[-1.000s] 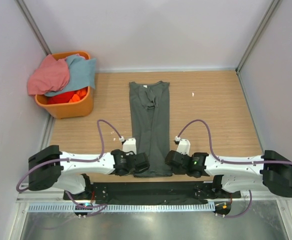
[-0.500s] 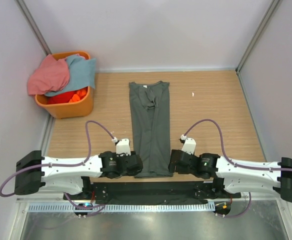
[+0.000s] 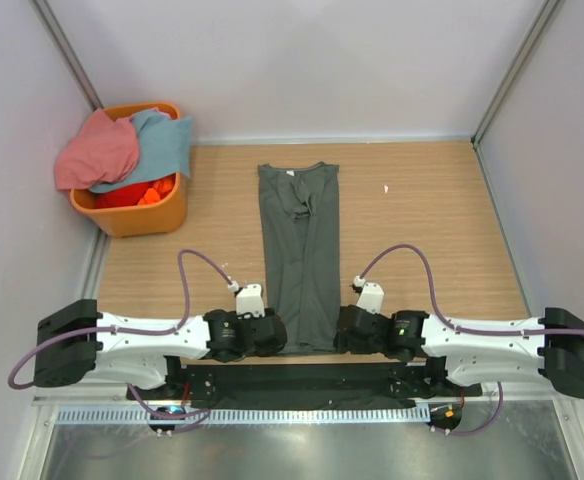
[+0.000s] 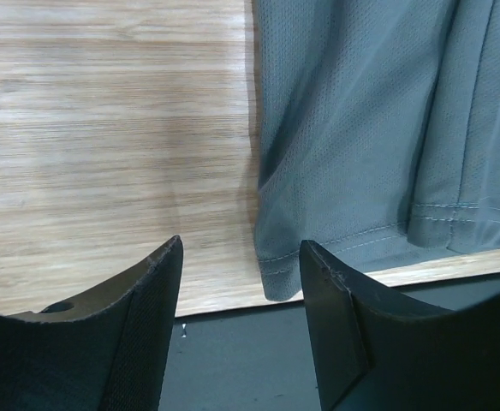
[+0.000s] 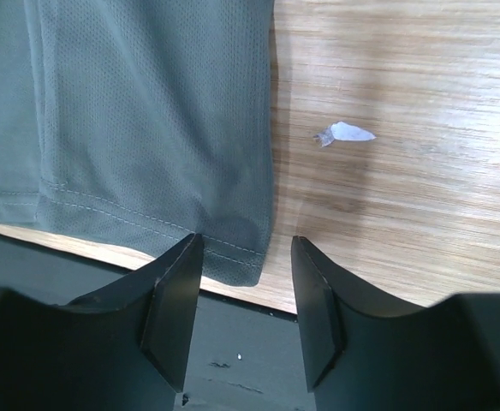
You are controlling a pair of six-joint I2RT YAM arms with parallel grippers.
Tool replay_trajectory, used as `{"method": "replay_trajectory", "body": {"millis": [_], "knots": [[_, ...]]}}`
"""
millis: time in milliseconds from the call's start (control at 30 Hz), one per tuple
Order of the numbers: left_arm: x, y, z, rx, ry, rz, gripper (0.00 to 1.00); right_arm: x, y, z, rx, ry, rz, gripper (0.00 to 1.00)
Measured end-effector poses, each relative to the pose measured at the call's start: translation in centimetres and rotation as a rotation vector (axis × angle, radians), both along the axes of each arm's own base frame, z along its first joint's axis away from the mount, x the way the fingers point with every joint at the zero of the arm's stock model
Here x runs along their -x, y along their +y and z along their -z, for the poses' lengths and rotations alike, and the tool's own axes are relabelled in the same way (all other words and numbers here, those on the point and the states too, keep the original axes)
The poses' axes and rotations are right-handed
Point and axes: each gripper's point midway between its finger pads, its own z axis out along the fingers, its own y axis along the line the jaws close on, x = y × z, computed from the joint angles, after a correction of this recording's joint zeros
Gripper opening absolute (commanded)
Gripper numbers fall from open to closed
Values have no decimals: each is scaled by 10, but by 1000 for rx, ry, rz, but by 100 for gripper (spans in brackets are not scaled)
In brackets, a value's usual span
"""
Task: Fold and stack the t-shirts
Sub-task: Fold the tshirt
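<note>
The dark grey cloth t-shirt (image 3: 300,250), folded into a narrow strip, is laid lengthwise on the wooden table (image 3: 432,220). The left gripper (image 4: 241,248) and right gripper (image 5: 246,244) are held apart and empty at its near hem corners. Next, both corners probably need to be pinched and carried toward the collar.

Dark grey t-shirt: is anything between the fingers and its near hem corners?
Nothing visible. The left gripper and right gripper are open, each with a hem corner of the dark grey t-shirt framed between its fingers. A white scrap lies aside.
</note>
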Motion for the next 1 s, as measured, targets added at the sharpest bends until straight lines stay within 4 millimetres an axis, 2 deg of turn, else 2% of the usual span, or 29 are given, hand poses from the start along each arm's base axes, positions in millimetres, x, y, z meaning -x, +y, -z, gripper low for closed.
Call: {"method": "replay_trajectory", "body": {"millis": [233,267,333,367,400,433,567,600,867,1000], "knots": [[2,-7,6,38,10,6,53,3,6,2,-36,7,-3,41],[2,-8,6,43,11,7,52,4,7,3,-38,10,-4,36],[2,-11,7,49,13,8,43,6,7,5,-39,11,-6,29],[2,-12,8,51,14,7,40,6,8,6,-42,13,-6,22],[2,-13,8,53,14,7,31,7,8,7,-44,14,-8,20],[2,-14,9,56,14,7,26,7,8,8,-46,14,-6,19],[1,-18,9,68,13,7,8,7,12,9,-73,15,2,2],[1,-19,9,70,12,7,2,7,13,9,-79,14,4,1],[5,-17,6,64,17,20,0,10,10,3,-100,11,1,1],[9,-13,-14,22,2,32,0,11,5,-11,-114,-2,-2,1]]}}
